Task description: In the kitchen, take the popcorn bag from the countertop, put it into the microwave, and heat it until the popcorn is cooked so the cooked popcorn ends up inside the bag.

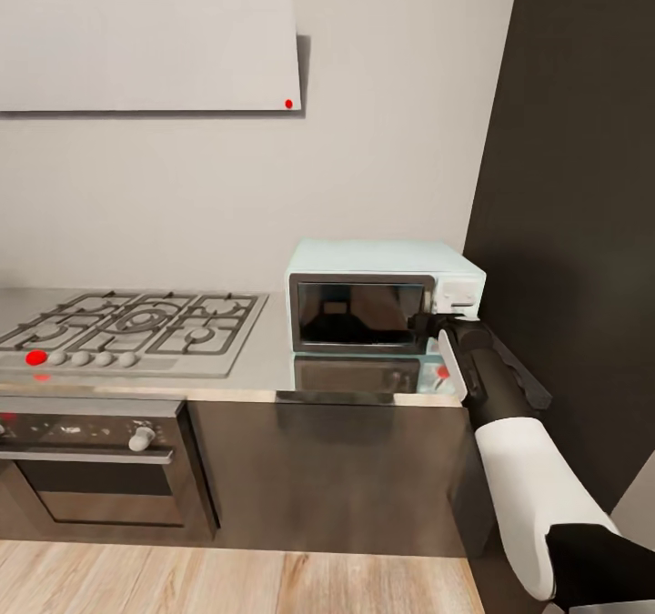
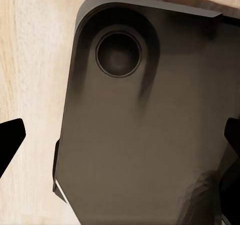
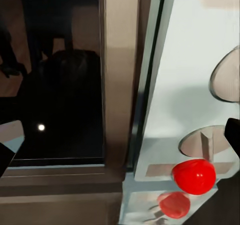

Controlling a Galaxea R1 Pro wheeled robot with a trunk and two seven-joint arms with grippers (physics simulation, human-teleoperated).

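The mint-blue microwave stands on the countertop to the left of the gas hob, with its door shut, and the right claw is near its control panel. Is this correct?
One detail is wrong: in the head view the microwave stands to the right of the gas hob, not the left. The rest holds: it is on the countertop, its door is shut, and the right claw is near its control panel.

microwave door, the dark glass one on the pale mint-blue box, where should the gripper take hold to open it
Probably the dark glass door's right edge, beside the white control panel, coming straight from the front. No handle is visible. The right gripper hovers there.
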